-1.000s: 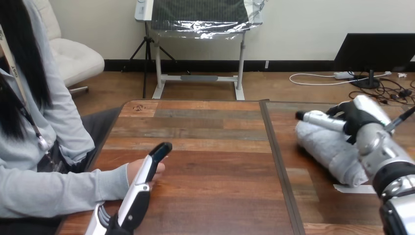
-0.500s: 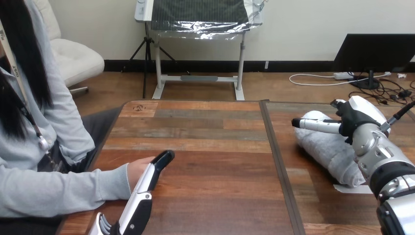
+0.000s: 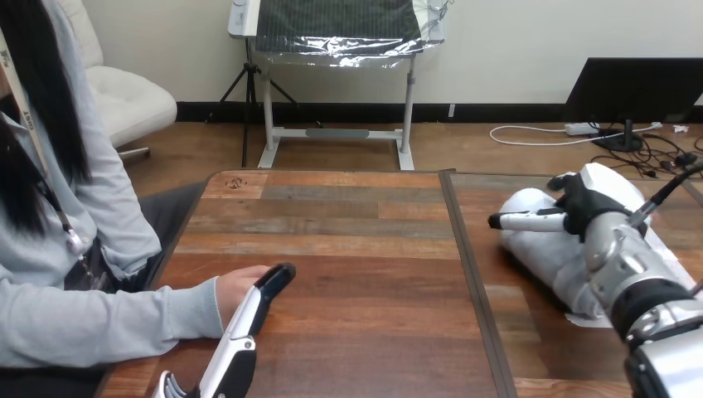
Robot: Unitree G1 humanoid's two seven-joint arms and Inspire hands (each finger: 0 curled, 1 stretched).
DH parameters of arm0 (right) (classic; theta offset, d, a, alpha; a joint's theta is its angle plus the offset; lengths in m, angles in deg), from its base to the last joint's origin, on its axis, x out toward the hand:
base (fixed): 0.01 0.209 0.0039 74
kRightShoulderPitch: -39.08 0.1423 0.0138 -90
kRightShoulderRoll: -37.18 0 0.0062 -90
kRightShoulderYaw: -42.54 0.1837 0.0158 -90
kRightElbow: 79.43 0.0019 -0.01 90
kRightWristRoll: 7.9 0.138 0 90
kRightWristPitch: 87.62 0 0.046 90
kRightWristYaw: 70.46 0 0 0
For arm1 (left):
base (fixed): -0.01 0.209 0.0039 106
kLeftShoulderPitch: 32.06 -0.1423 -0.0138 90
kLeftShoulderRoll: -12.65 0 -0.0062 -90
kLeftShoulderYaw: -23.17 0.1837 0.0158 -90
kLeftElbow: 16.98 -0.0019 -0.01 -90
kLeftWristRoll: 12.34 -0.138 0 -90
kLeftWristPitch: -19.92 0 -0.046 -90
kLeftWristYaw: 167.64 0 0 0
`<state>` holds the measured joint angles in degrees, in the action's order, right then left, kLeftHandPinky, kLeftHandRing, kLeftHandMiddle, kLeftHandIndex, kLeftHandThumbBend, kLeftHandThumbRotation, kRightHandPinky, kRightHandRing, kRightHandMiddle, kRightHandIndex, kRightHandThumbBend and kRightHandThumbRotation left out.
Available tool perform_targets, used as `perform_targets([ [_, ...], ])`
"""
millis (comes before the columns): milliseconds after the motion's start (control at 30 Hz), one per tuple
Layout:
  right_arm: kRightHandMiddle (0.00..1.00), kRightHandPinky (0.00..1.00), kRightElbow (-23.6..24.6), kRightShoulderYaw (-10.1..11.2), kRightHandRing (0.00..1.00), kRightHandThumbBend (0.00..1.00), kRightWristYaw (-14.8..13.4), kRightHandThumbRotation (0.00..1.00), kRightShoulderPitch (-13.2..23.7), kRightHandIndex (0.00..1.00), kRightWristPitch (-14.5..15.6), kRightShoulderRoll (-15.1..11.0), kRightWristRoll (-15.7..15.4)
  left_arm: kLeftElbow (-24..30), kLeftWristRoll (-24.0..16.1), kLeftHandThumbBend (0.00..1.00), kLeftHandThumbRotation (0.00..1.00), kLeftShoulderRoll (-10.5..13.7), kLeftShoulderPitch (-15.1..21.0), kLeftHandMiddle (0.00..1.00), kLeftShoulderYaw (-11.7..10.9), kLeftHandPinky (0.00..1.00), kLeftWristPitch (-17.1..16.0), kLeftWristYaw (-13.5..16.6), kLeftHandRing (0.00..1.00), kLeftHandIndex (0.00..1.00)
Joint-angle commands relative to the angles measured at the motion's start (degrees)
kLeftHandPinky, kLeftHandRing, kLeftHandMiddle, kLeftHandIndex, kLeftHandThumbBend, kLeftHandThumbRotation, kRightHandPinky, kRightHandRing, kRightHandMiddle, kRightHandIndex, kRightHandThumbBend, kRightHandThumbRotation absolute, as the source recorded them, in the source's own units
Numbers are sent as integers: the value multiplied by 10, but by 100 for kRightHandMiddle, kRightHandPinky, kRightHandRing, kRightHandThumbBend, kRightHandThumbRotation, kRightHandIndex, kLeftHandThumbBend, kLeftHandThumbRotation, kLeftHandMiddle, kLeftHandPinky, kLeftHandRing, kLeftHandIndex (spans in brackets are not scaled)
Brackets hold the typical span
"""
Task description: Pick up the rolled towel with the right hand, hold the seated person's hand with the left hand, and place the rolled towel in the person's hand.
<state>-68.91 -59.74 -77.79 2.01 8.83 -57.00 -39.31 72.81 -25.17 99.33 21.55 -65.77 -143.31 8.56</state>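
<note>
1. Towel (image 3: 543,253), white and rolled, lies on the right part of the table (image 3: 365,249).
2. Right hand (image 3: 593,207) rests on it, one finger straight across.
3. Left hand (image 3: 235,352), fingers straight and together, touches the person's hand (image 3: 235,286).

i see bare table (image 3: 365,249) across the frame's middle; only the person's hand (image 3: 235,288) at lower left and the rolled towel (image 3: 540,251) at right block passage.

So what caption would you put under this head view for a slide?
Robot's right hand over the rolled towel, left hand beside the person's hand.
</note>
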Motion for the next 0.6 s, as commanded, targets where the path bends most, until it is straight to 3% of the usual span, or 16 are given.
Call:
perform_targets([
  [0, 77, 38, -3, -4, 73, 99, -16, 31, -39, 75, -6, 42, 0, 22, 9, 100, 76, 7, 15, 100, -4, 99, -16, 1, 100, 100],
  [33, 75, 38, -3, -10, 71, 99, -19, 27, -40, 74, -7, 42, -5, 23, 11, 100, 76, 7, 14, 100, -3, 99, -15, 1, 100, 100],
  [133, 69, 39, -3, -8, 64, 96, -20, 12, -44, 68, -9, 44, -2, 25, -13, 100, 77, -11, 14, 100, -30, 96, -23, 6, 99, 100],
  [200, 68, 40, -4, -8, 62, 95, -17, 8, -47, 66, -6, 45, -2, 32, -12, 100, 77, -17, 2, 100, -31, 96, -7, 8, 98, 100],
  [367, 66, 45, -4, -9, 61, 92, -9, 3, -51, 60, -5, 48, -2, 30, -2, 100, 79, -12, -6, 100, -26, 96, -2, 7, 97, 100],
  [467, 60, 39, -3, -5, 53, 88, -4, 1, -52, 58, -6, 51, 3, 35, -5, 100, 80, -12, -10, 100, -30, 97, 3, 6, 96, 100],
  [567, 62, 43, -3, -16, 57, 88, 2, 0, -53, 55, -12, 51, -6, 25, -7, 100, 79, -15, 0, 100, -32, 97, -4, 9, 96, 100],
])
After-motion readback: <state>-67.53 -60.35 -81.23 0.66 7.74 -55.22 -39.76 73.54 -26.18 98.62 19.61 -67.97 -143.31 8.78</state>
